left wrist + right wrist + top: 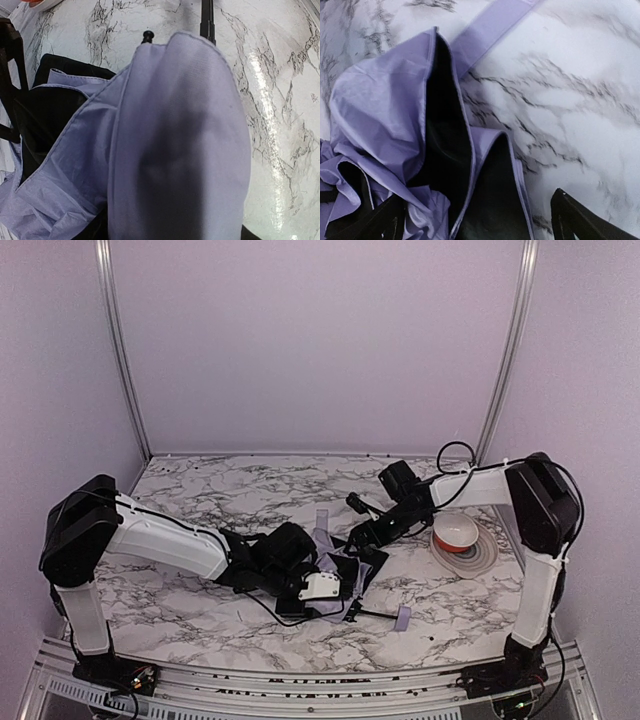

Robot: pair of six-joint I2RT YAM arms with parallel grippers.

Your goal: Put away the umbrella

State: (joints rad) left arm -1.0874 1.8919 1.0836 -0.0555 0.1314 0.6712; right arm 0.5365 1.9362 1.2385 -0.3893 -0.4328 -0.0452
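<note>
The umbrella (340, 558) lies crumpled at mid-table, lavender fabric with its black inner side showing. Its thin black shaft (375, 613) runs to the small lavender handle (403, 617) near the front, and the strap (322, 518) lies flat behind. My left gripper (312, 585) is down in the cloth at the heap's left. In the left wrist view a tall fold of umbrella fabric (175, 150) hides the jaws, and the shaft (207, 20) shows above it. My right gripper (477, 225) is open at the heap's right, its fingers (580, 222) wide apart over the fabric (385, 110), beside the strap (490, 30).
An orange-and-white bowl (456, 532) sits on a pale plate (485, 558) at the right, close to the right arm's forearm. Lavender walls with metal posts close in the back and sides of the marble table (220, 490).
</note>
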